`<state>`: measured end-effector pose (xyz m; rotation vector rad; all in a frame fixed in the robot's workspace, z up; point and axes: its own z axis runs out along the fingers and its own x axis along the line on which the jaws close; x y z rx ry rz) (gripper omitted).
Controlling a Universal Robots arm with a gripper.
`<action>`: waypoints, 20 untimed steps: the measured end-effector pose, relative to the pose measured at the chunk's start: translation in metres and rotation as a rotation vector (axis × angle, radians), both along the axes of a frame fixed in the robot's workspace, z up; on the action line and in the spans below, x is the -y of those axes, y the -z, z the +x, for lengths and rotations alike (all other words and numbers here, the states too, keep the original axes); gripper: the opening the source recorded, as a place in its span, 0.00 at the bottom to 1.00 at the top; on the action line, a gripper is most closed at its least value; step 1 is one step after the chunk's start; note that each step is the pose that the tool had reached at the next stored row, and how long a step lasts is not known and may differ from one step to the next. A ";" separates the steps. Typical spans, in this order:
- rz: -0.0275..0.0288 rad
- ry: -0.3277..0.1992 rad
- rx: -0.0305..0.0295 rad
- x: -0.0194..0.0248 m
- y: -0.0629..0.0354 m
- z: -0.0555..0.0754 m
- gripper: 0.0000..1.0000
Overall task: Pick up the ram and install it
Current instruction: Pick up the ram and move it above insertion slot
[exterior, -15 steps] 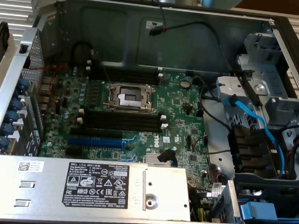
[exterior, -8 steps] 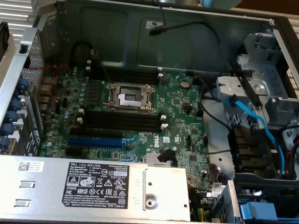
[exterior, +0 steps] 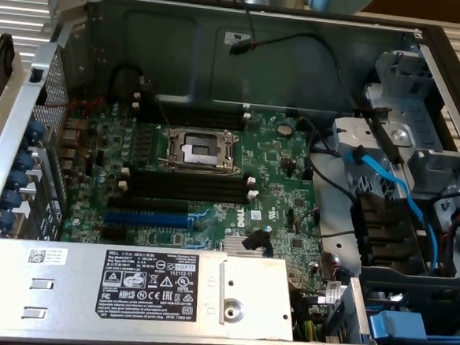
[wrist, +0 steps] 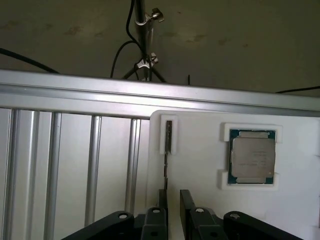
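Note:
The ram (wrist: 168, 136) is a thin dark stick standing on edge in a slot of the white tray (wrist: 200, 165). It runs from the slot's raised white end block toward my gripper (wrist: 173, 194). The gripper is open: two black fingers (wrist: 186, 201) stand apart with white tray showing between them. The ram's near end lines up with the other finger, and I cannot tell whether they touch. The computer case lies open in the exterior view, with the black memory slots (exterior: 185, 187) and their white end clips on the green motherboard (exterior: 276, 184).
A processor chip (wrist: 252, 157) sits in a recess of the same white tray. Aluminium rails (wrist: 75, 160) border the tray, and a tripod stand (wrist: 143, 45) is behind them. Inside the case are the open CPU socket (exterior: 200, 149), a blue slot (exterior: 150, 214), the power supply (exterior: 127, 288) and blue cables (exterior: 390, 192).

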<state>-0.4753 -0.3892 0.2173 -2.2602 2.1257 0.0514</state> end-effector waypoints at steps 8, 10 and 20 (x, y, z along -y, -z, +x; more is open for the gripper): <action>-0.0264 0.000 0.0001 -0.0001 0.0006 0.000 0.24; -0.0265 0.000 0.0101 -0.0002 0.0007 0.000 0.24; -0.0262 0.000 0.0213 -0.0002 0.0073 0.000 0.24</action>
